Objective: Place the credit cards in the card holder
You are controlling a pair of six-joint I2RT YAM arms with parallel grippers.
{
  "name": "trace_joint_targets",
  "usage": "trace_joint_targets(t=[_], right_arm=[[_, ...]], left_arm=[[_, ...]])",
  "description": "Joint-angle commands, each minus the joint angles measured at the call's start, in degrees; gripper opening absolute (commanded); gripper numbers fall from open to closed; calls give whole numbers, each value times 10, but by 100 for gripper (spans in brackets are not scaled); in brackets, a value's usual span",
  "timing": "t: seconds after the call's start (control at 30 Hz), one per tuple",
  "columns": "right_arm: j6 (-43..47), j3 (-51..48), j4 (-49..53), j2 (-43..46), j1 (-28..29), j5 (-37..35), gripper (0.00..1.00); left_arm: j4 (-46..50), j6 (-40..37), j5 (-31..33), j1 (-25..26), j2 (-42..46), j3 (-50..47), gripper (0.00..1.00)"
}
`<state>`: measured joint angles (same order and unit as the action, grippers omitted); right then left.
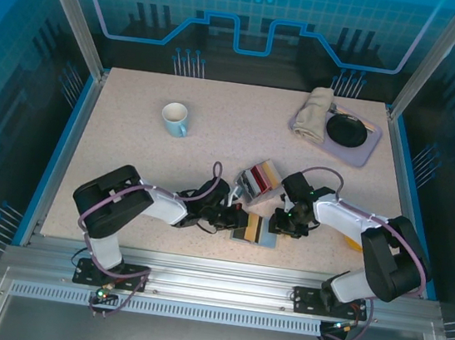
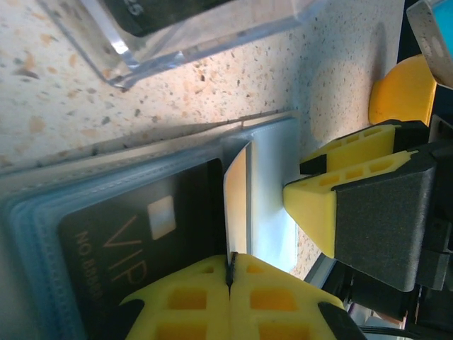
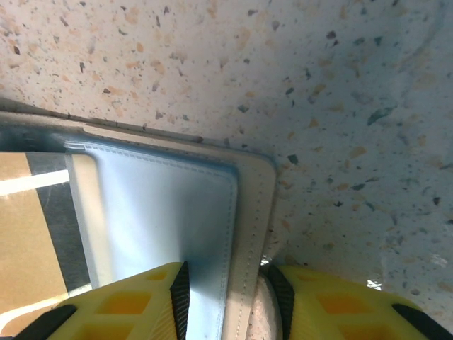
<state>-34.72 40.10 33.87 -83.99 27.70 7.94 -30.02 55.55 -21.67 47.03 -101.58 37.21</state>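
— Beige outside, silvery-blue inside: where do we have the card holder (image 1: 257, 235)?

— We see it lying open and flat on the speckled table (image 1: 129, 149), close to the near edge, between our two grippers.

— And our left gripper (image 2: 231, 268)?

— Its yellow fingers are pressed together on the lower edge of a tan card (image 2: 238, 188). That card lies at a slant over the open holder. Just beside it, a dark VIP card (image 2: 134, 237) lies under a clear sleeve (image 2: 42, 234) of the holder.

— What of our right gripper (image 3: 230, 301)?

— Its fingers stand apart. One is over the holder's pale inner panel, the other over bare table, with the stitched rim of the holder between them. We cannot tell whether either finger presses down.

— Where are the other credit cards (image 1: 258, 177)?

— We make out a small bunch, red, white and tan, in a clear case (image 2: 177, 35). It lies just beyond the holder, towards the middle of the table.

— Anything else on our table?

— A light blue mug (image 1: 175, 119) stands well apart on the far left. A grey tray (image 1: 362, 152) in the far right corner carries a folded cloth (image 1: 313, 114) and a black dish (image 1: 347, 131).
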Motion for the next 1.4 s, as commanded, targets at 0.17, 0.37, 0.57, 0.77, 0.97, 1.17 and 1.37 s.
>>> trace_joint_targets(t=[0.17, 0.37, 0.57, 0.77, 0.97, 1.17, 1.37], right_arm=[[-9, -31, -27, -24, 2, 14, 38], [-10, -31, -28, -23, 2, 14, 38], [-11, -30, -21, -17, 0, 6, 38], [-10, -31, -13, -6, -4, 2, 39], [-6, -31, -5, 4, -10, 1, 39], [-9, -35, -15, -4, -10, 13, 38], [-19, -44, -35, -15, -10, 26, 35]], left_arm=[[46, -2, 15, 14, -26, 24, 8], [70, -2, 28, 26, -30, 45, 12], [117, -10, 45, 32, -19, 55, 18], [174, -28, 69, 32, 15, 54, 22], [186, -34, 64, 32, 12, 61, 14], [201, -40, 60, 39, -4, 86, 13], [205, -24, 67, 49, -25, 105, 12]])
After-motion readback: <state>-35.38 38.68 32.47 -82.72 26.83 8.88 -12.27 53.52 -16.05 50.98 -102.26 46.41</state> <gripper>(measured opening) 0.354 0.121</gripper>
